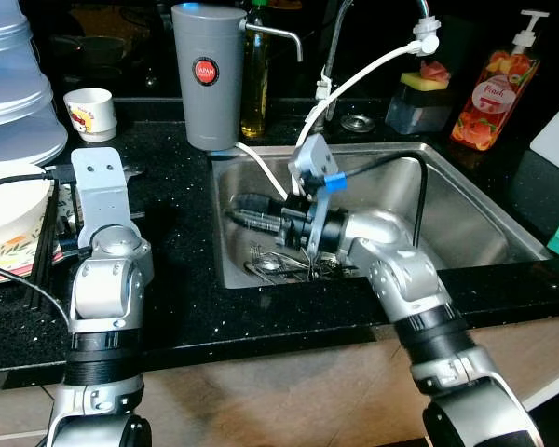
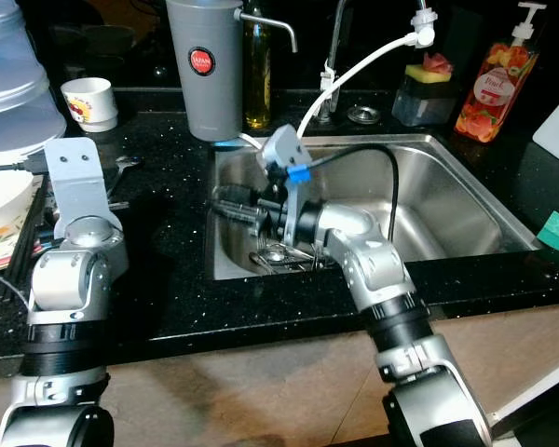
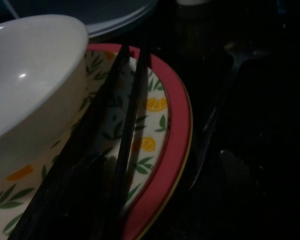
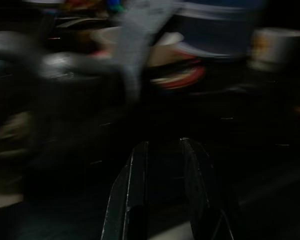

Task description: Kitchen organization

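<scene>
Take the sink [image 1: 475, 219] as your landmark. Your right gripper [image 1: 247, 212] hangs above it, over the near left corner of the basin, pointing toward the left wall. In the right wrist view its two fingers [image 4: 135, 195] stand a little apart with nothing between them, so read that claw as released; the rest of that picture is blurred.

Below that gripper, on the sink floor by the near wall, lies a small heap of cutlery [image 1: 284, 264], with a spoon bowl showing among the pieces. A white hose [image 1: 354, 79] runs from the tap behind the sink down into the basin.

On the counter behind the sink's left corner stands a grey water filter with a red round label. Behind the sink's far right edge stand a sponge holder [image 1: 421, 102] and an orange soap bottle [image 1: 489, 98].

Your left arm [image 1: 107, 270] rests over the black counter well left of the sink. Whether the left gripper is released or clenched, you cannot tell. Its wrist view looks at a plate [image 3: 172, 115] with a red rim and lemon pattern, a white bowl [image 3: 32, 85] on it, and black chopsticks [image 3: 127, 130] lying across the plate. A small white cup [image 1: 91, 113] stands farther back on the counter.
</scene>
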Motion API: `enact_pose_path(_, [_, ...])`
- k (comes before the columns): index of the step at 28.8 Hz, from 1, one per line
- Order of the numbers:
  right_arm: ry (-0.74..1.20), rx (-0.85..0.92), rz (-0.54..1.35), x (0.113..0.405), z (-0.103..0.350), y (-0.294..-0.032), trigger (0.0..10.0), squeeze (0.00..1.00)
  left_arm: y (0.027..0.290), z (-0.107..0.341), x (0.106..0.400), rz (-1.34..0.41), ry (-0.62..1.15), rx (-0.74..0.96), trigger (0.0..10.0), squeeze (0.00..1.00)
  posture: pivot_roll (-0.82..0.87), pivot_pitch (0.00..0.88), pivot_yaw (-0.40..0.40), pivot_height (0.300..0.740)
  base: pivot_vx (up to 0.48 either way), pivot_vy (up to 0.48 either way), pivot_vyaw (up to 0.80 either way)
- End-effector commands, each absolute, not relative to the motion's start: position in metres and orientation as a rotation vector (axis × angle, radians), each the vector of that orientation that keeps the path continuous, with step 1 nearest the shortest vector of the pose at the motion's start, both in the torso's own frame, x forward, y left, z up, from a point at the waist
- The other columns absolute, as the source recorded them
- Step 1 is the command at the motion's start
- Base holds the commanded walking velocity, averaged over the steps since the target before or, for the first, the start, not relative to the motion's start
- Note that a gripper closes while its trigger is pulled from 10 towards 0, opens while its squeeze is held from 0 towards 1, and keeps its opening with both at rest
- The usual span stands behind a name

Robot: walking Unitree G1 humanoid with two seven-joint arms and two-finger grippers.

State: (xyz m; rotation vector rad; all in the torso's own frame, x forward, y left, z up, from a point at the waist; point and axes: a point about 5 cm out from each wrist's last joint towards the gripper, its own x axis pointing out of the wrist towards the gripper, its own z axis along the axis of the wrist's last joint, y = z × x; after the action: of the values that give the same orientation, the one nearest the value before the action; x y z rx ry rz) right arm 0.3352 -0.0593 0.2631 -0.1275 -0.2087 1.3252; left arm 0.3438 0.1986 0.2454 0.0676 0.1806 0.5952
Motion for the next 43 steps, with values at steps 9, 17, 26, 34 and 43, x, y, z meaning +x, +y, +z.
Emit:
enact_pose_path(9, [-0.200, -0.129, 1.392, 0.3240, 0.2677, -0.0593, 10.0, 0.00, 0.1994, 0.2417, 0.3463, 0.552, 0.230, 0.032, 10.0, 0.04, 0.00, 0.113, -0.037, 0.740, 0.000, 0.000, 0.00])
enact_pose_path(17, [-0.193, -0.134, 1.404, 0.3208, 0.2693, -0.0599, 10.0, 0.00, 0.1983, 0.2400, 0.3453, 0.518, 0.262, -0.037, 10.0, 1.00, 0.00, 0.115, -0.037, 0.740, 0.000, 0.000, 0.00])
enact_pose_path(26, [-0.188, -0.134, 1.392, 0.3214, 0.2705, -0.0600, 10.0, 0.00, 0.1948, 0.2445, 0.3450, 0.459, 0.242, -0.067, 0.0, 0.41, 0.00, 0.116, -0.035, 0.740, 0.000, 0.000, 0.00])
enact_pose_path(34, [-0.183, -0.130, 1.388, 0.3220, 0.2702, -0.0604, 10.0, 0.00, 0.1954, 0.2445, 0.3446, 0.467, 0.247, -0.072, 0.0, 0.00, 0.00, 0.116, -0.036, 0.740, 0.000, 0.000, 0.00])
enact_pose_path(43, [-0.180, -0.106, 1.389, 0.3224, 0.2704, -0.0615, 10.0, 0.00, 0.1977, 0.2468, 0.3440, 0.468, 0.237, -0.073, 0.0, 0.00, 0.00, 0.112, -0.036, 0.740, 0.000, 0.000, 0.00])
